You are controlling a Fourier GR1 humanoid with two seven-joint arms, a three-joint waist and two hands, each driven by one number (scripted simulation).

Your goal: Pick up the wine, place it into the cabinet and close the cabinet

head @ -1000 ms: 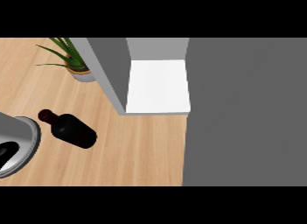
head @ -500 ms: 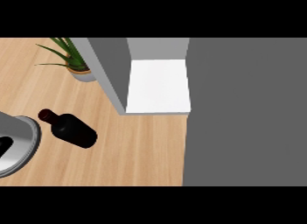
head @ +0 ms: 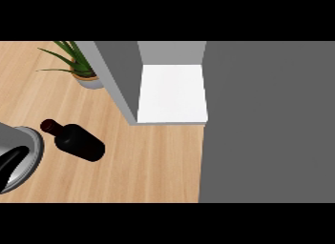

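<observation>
The wine bottle [head: 77, 141] is dark, almost black, and lies on the wooden counter with its neck pointing up and left. Right of it and further back stands the cabinet [head: 118, 78], open, with its white shelf [head: 173, 93] bare. My left hand [head: 4, 172] shows only as a black strip at the lower left edge, in front of a grey, round-rimmed object. It sits just left of the bottle and does not touch it. No part of my right hand appears.
A potted green plant [head: 82, 71] stands at the back, just left of the cabinet's grey side wall. A broad flat grey surface [head: 272, 124] fills the whole right side of the view. Wooden counter [head: 149, 167] lies in front of the cabinet.
My left hand has shifted slightly at the left edge. The bottle and the cabinet have not moved.
</observation>
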